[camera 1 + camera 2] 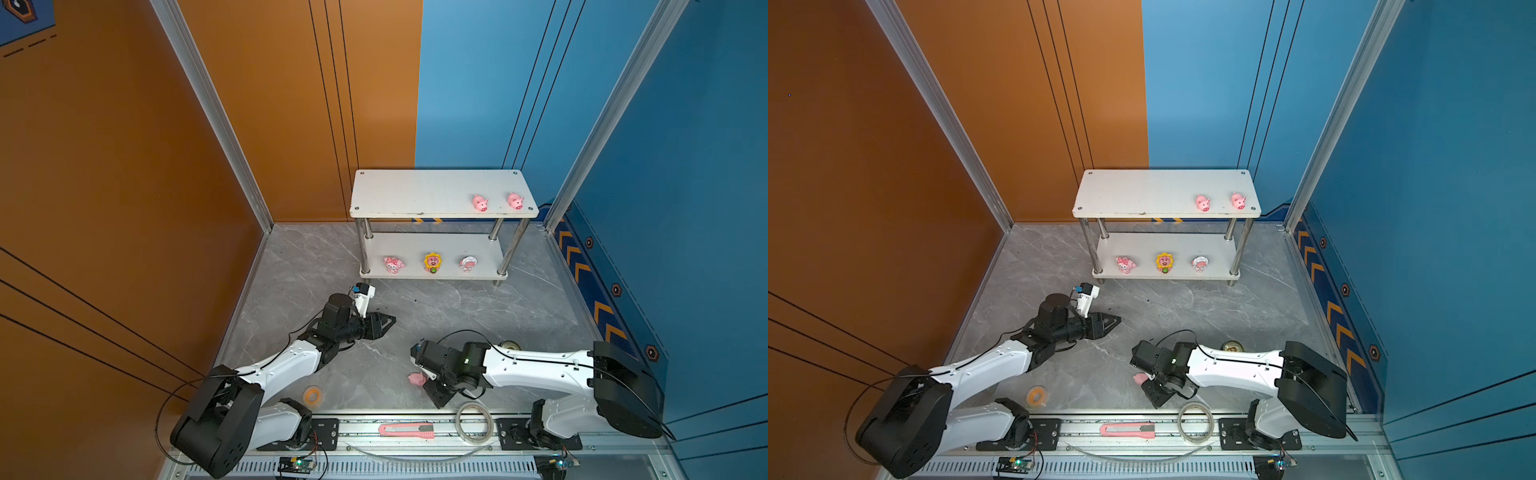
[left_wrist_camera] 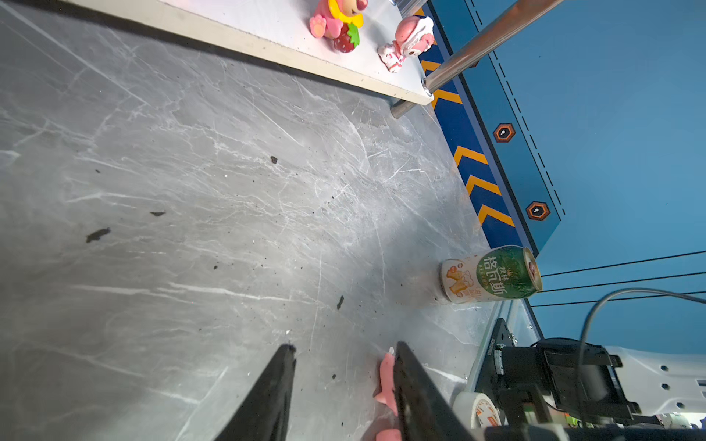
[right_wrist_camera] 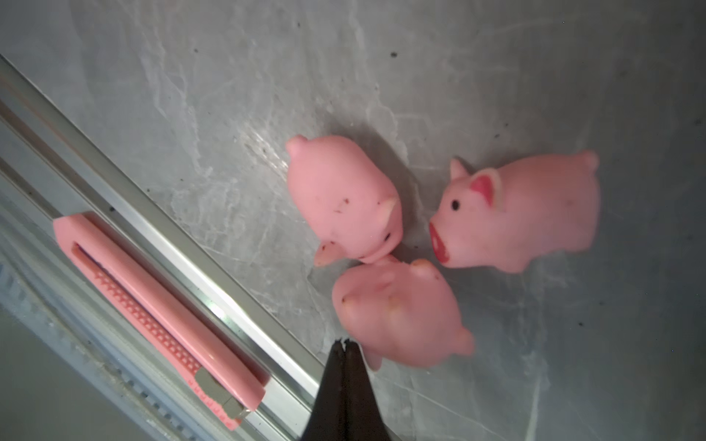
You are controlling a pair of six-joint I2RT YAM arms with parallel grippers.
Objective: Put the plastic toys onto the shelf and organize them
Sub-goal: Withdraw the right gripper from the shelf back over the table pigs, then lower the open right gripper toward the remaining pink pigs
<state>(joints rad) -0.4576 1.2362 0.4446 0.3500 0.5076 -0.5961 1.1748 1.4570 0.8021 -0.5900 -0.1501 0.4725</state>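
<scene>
In both top views I find no writing that can be read. The shelf [image 1: 415,195] stands at the back of the grey table [image 1: 415,316]. On its upper board are the corner pig [image 1: 515,201] and the neighbour pig [image 1: 480,203]. On the lower board, in one row, stand the pink-white figurine [image 1: 393,264], the sunflower figurine [image 1: 433,262] and the white-pink figurine [image 1: 468,263]. The left gripper [image 1: 390,321] hangs over bare table, well apart from every toy. The right gripper [image 1: 430,381] is low at the front, just beside a pink lump [image 1: 417,379] of pig. The utility knife [image 1: 406,430] lies on the front rail.

In the left wrist view the green can [image 2: 493,273] stands on the table. It carries large white Chinese characters, 格瓦斯; the smaller print is too fine to read. The left gripper [image 2: 344,345] has its jaws parted to a middling gap, with nothing between them.

In the right wrist view the right gripper [image 3: 345,341] has its jaws pressed tip to tip, gripping nothing. The tips are just beside the belly-up pig [image 3: 397,317]; I cannot tell if they touch it. The back-turned pig [image 3: 344,198] lies with its head against that one. The standing pig [image 3: 523,214] faces both, near them. The knife shows no lettering.
</scene>
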